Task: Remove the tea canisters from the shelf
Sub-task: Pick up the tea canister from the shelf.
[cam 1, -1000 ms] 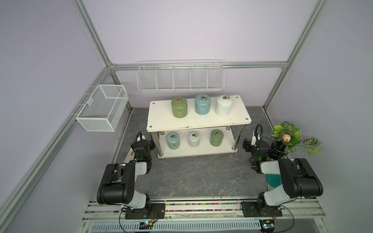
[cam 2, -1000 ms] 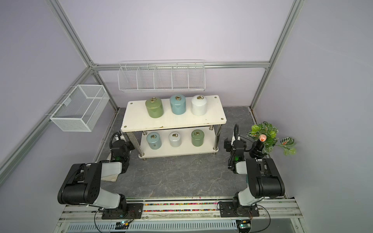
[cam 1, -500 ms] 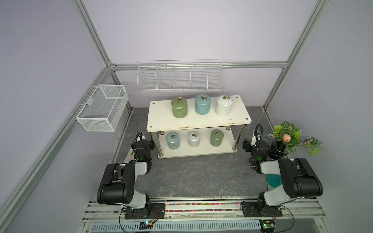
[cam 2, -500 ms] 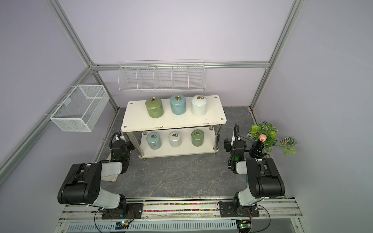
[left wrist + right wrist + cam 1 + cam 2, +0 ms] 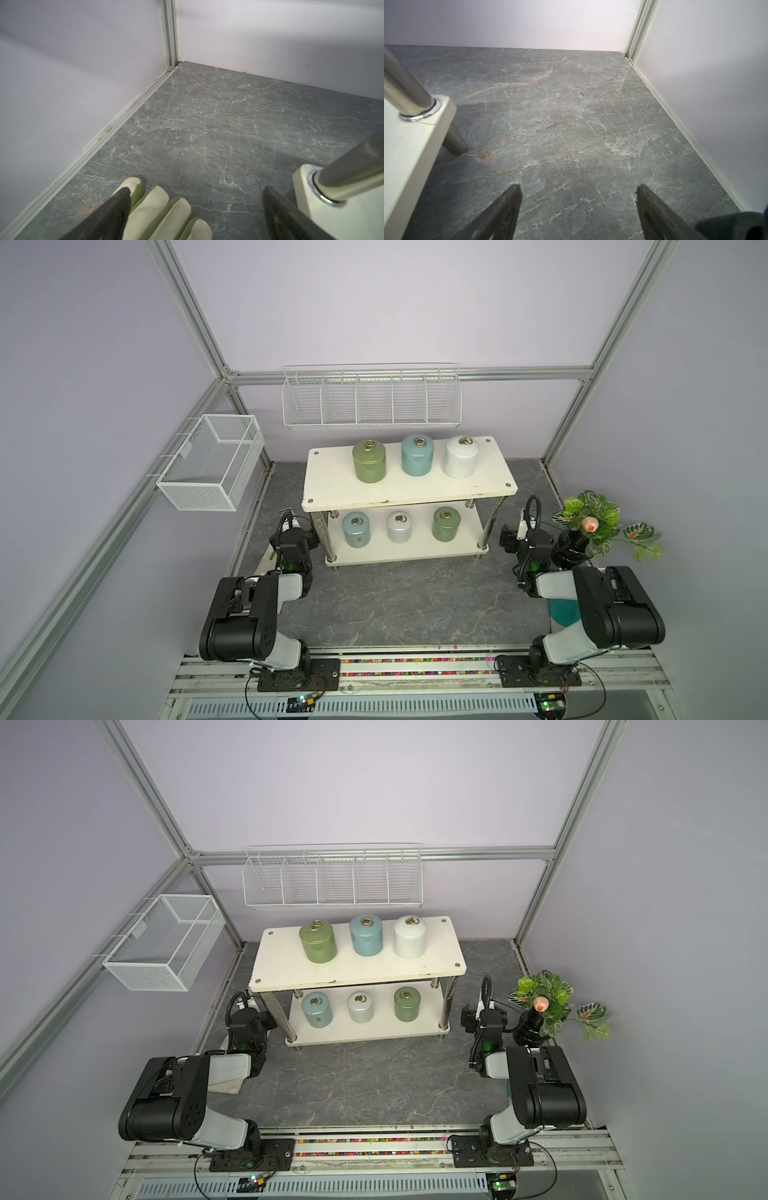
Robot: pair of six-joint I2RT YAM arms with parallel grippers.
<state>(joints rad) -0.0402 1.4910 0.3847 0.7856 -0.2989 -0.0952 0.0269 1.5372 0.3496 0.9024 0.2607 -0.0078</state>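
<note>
Left tool (image 5: 196, 190) and right tool (image 5: 578, 187) both sit low over the grey desk (image 5: 399, 597), and each has its two fingers wide apart with nothing between them. The shelf (image 5: 409, 489) stands between the two tools. A shiny shelf leg (image 5: 353, 166) is just beside the left tool, and a white and green glove (image 5: 158, 209) lies on the desk under that tool. A plant (image 5: 590, 514) is just beside the right tool, on the side away from the shelf. All six tea canisters are on the shelf, and no tool touches any of them. On the top board, higher than both tools, the top green canister (image 5: 369, 461) is nearest the left tool, the top blue canister (image 5: 417, 455) is in the middle, and the top white canister (image 5: 460, 457) is nearest the right tool. On the low board, the low blue canister (image 5: 356, 529) is nearest the left tool, then the low white canister (image 5: 399, 527), then the low green canister (image 5: 446, 524) nearest the right tool. Nothing has changed since a second ago: the arms are in the same spots and no canister has moved. So the job looks like it has not started, with all six still to come out. Both tools point past the ends of the shelf, so one likely has to turn toward a canister first.
</note>
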